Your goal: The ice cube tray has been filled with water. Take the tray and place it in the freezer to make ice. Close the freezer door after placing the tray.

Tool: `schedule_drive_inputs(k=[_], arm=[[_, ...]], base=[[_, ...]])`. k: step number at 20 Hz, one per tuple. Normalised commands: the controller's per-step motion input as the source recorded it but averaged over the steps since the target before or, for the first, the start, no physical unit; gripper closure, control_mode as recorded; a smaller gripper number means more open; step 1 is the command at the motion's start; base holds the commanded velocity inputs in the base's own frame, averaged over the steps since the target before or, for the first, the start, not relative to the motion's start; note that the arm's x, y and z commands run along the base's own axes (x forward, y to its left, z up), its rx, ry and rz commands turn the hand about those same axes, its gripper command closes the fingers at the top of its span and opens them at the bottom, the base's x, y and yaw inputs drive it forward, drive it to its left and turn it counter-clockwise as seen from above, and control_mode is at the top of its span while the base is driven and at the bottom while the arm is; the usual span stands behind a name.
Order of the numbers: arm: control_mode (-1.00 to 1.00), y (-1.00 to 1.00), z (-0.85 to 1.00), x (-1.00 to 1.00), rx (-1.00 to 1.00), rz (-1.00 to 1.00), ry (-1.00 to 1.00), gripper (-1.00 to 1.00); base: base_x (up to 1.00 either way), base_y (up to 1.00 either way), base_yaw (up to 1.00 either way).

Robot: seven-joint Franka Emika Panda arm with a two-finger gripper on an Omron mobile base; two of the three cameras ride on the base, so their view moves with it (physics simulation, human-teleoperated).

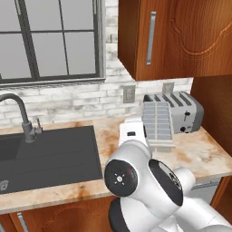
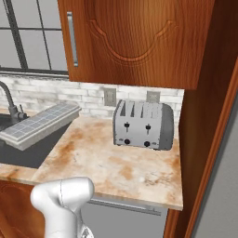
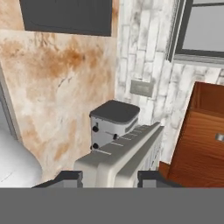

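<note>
Ice cube tray [image 1: 157, 121] lifted off the bench [image 2: 121, 162], freezer steps not yet done.
Fingers [image 3: 70, 177] clamp the tray's near end, holding it tilted above the bench beside the toaster [image 2: 143, 124].

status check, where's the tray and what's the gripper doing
Gripper shut on ice cube tray, fingers at its near end. Tray lifted above the counter, tilted. Toaster just behind; freezer out of view.

A silver four-slot toaster [image 2: 143, 124] stands at the far right of the marbled counter [image 2: 121, 167], against the white brick wall [image 1: 81, 102]. A dark sink [image 1: 50, 156] with grey faucet [image 1: 20, 115] lies left, under the window [image 1: 50, 41]; brown wooden cabinets [image 2: 135, 42] hang above
</note>
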Motion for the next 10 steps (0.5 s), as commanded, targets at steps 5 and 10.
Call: schedule_drive_inputs(k=[5,10], arm=[[-1.00,-0.06,0.56,-0.36,0.00,0.00,0.00,1.00],[-1.00,0.00,0.26,-0.15,0.00,0.00,0.00,1.00]], base=[[0.00,0.00,0.00],[0.00,0.00,0.00]])
